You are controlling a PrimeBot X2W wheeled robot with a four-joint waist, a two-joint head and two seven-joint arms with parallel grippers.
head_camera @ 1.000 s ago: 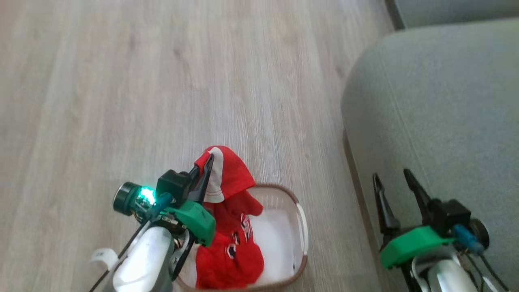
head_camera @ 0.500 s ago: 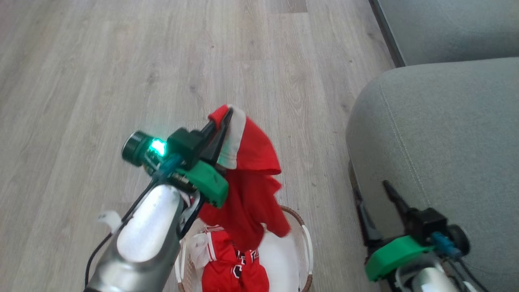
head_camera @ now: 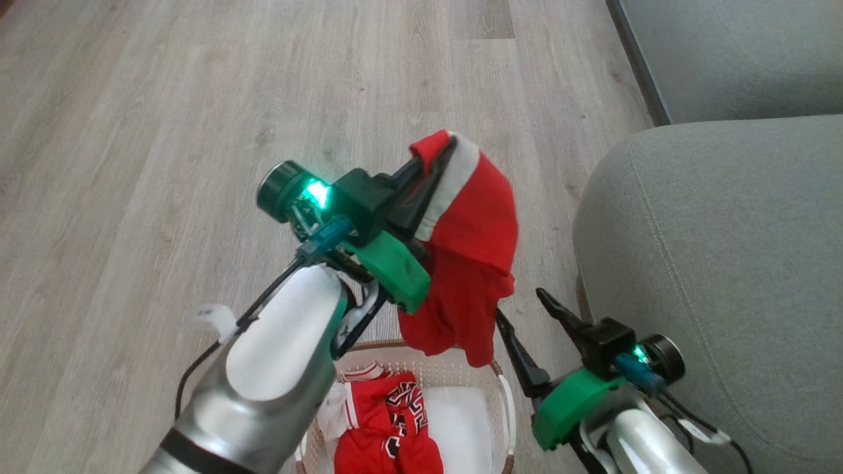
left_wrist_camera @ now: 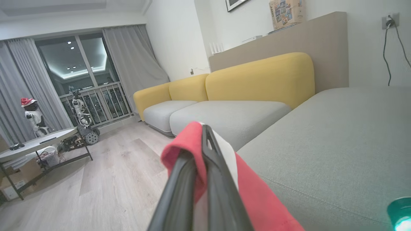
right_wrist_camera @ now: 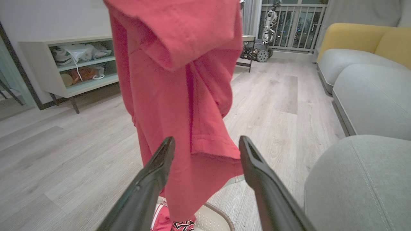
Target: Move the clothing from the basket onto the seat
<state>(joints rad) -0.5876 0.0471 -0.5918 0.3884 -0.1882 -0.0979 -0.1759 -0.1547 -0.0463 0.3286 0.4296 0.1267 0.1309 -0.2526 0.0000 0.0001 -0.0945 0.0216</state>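
My left gripper (head_camera: pixel 440 153) is shut on a red garment (head_camera: pixel 471 257) with a white band, holding it in the air above the basket (head_camera: pixel 506 401). The cloth hangs down to just over the basket's far rim. In the left wrist view the fingers (left_wrist_camera: pixel 212 166) pinch the red and white fabric (left_wrist_camera: pixel 257 199). More red clothing (head_camera: pixel 388 431) with black-white lettering lies in the basket. My right gripper (head_camera: pixel 523 313) stands open beside the hanging garment (right_wrist_camera: pixel 183 96), between basket and seat (head_camera: pixel 718 263). The grey-green seat (left_wrist_camera: pixel 337 141) lies to the right.
Pale wooden floor (head_camera: pixel 197 131) spreads to the left and ahead. A white pad (head_camera: pixel 458 421) lines the basket's bottom. A second grey cushion (head_camera: pixel 737 52) sits beyond the seat. A yellow-backed sofa (left_wrist_camera: pixel 257 80), a low table (left_wrist_camera: pixel 35 144) and a shelf unit (right_wrist_camera: pixel 70 64) stand farther off.
My left gripper has lifted the red garment up out of the basket and carried it right, toward the seat. The head camera has shifted, and the right gripper now sits nearer the basket.
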